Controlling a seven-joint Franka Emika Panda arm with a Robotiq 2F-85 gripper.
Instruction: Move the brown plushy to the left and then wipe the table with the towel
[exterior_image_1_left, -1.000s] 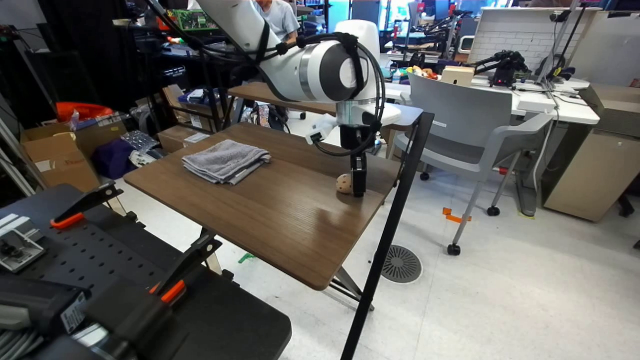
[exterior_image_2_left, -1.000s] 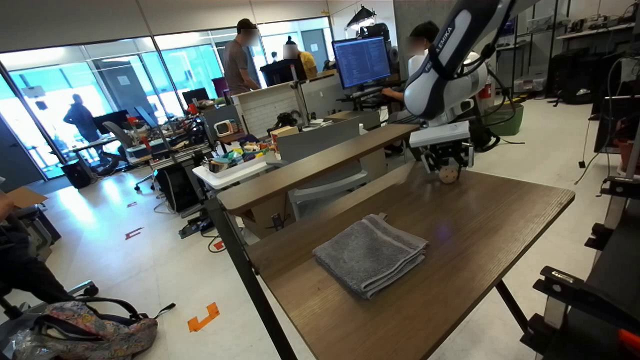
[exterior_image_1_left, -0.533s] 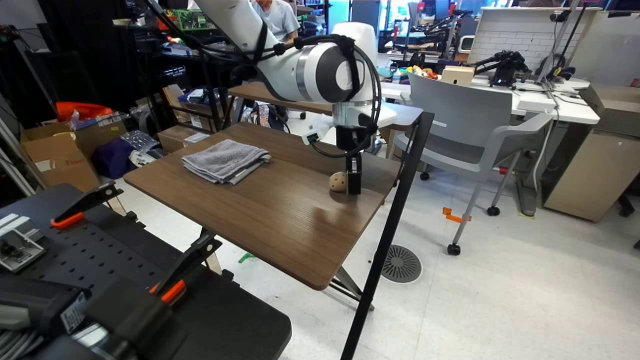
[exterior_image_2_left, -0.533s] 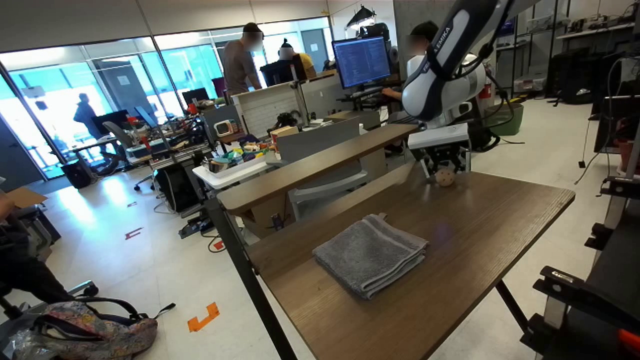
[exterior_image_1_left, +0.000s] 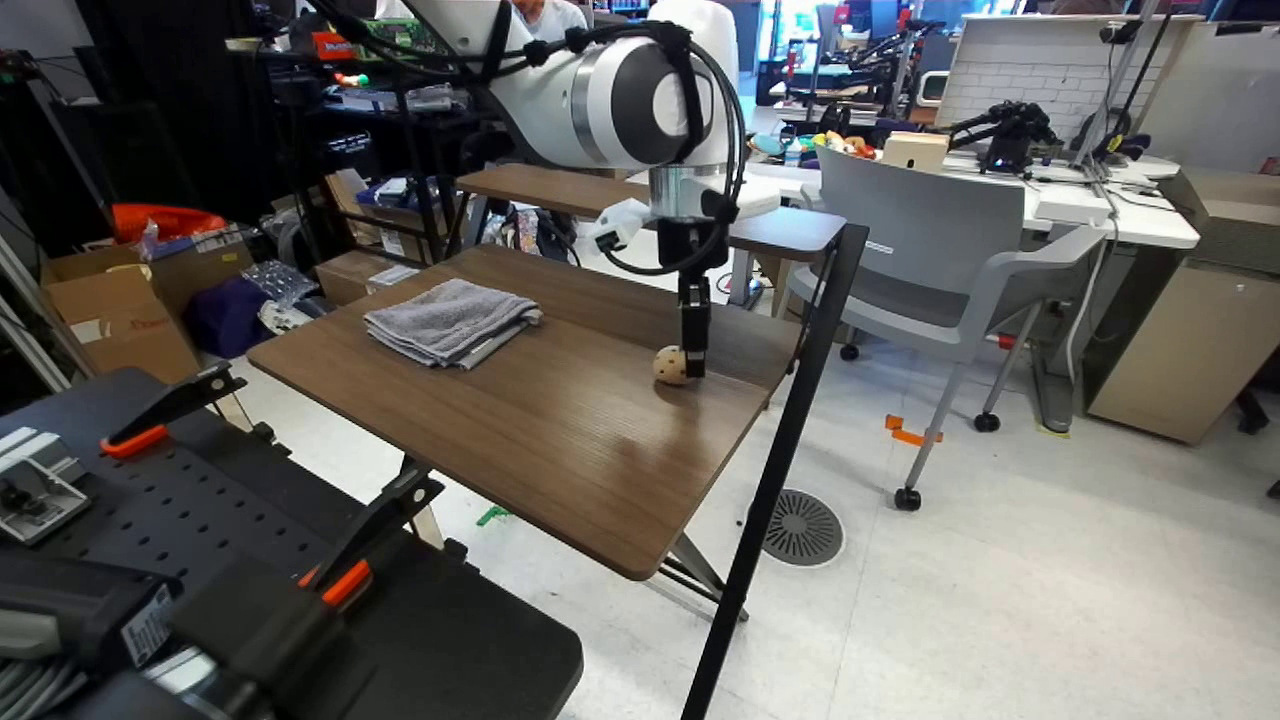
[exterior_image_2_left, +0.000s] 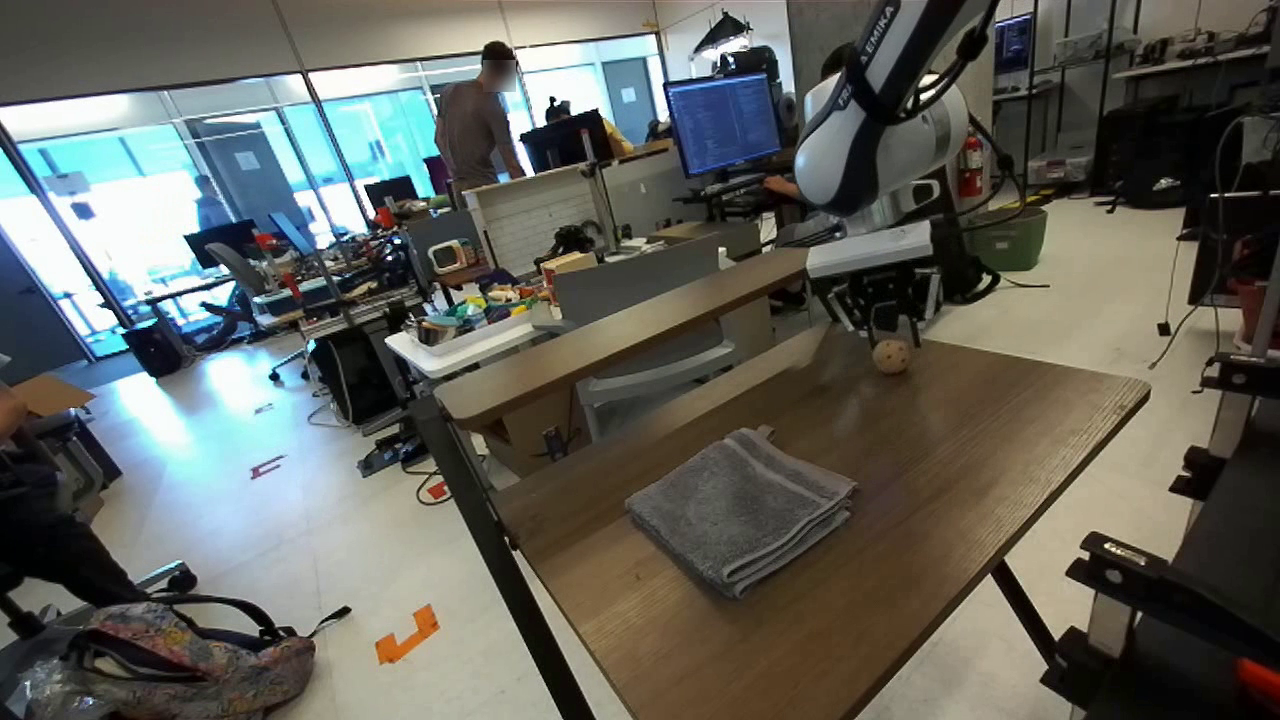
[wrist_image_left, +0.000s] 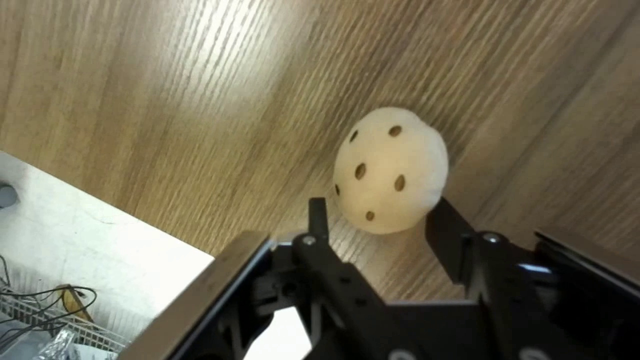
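- In an exterior view, the tan plushy (exterior_image_1_left: 668, 366) rests on the bench (exterior_image_1_left: 560, 420) just beside the pincer (exterior_image_1_left: 694, 369); the gray towel (exterior_image_1_left: 452, 322) lies well apart.
- In an exterior view, the plushy (exterior_image_2_left: 891, 357) sits toward the far end, the folded towel (exterior_image_2_left: 742, 510) nearer.
- In the wrist view, the pincer stands parted and released at the plushy; contact unclear.

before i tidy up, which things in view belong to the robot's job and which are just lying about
For the job:
brown plushy, to be moved left
table, to be wiped
towel, folded, for the wiping
gripper, open

Just lying about:
patterned backpack
cardboard box
gray chair
green bin
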